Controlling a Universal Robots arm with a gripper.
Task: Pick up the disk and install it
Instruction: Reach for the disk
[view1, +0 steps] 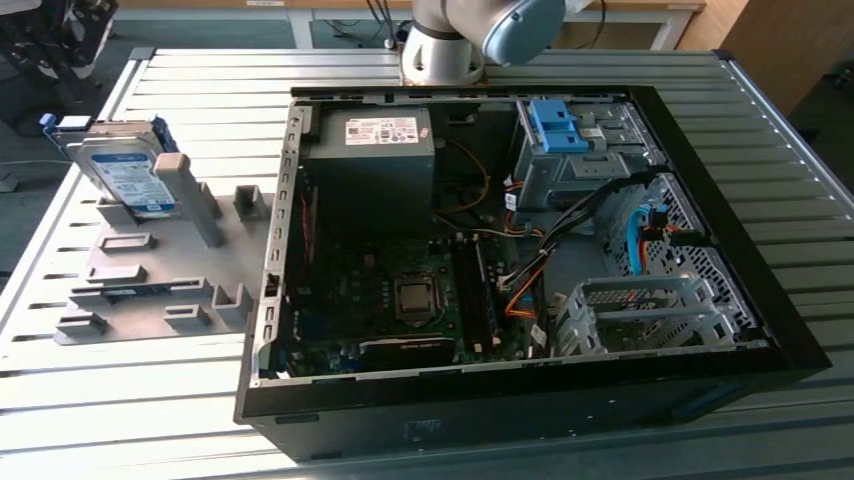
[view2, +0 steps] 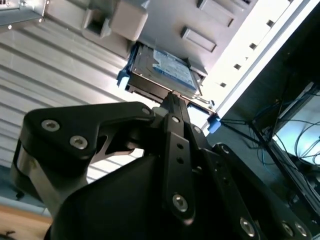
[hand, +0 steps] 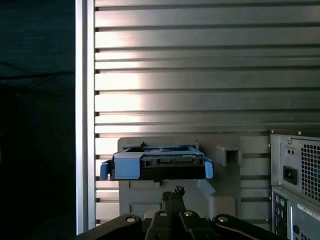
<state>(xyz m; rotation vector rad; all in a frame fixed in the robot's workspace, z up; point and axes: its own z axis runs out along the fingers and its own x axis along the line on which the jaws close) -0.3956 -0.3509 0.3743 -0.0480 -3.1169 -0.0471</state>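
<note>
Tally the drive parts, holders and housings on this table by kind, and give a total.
Silver metal hard drive in a bright blue plastic bracket: 1
Bare blue plastic bracket: 1
Open black computer case: 1
Grey slotted holder stand: 1
Total: 4

A big grey metal table (view1: 174, 390) with long ridges took up most of the exterior view. Bright light shone off its ridges in all 3 views. A brown wooden panel (view1: 781, 45) stood behind it at the exterior view's right. The floor (view1: 24, 230) was dull grey.
</note>
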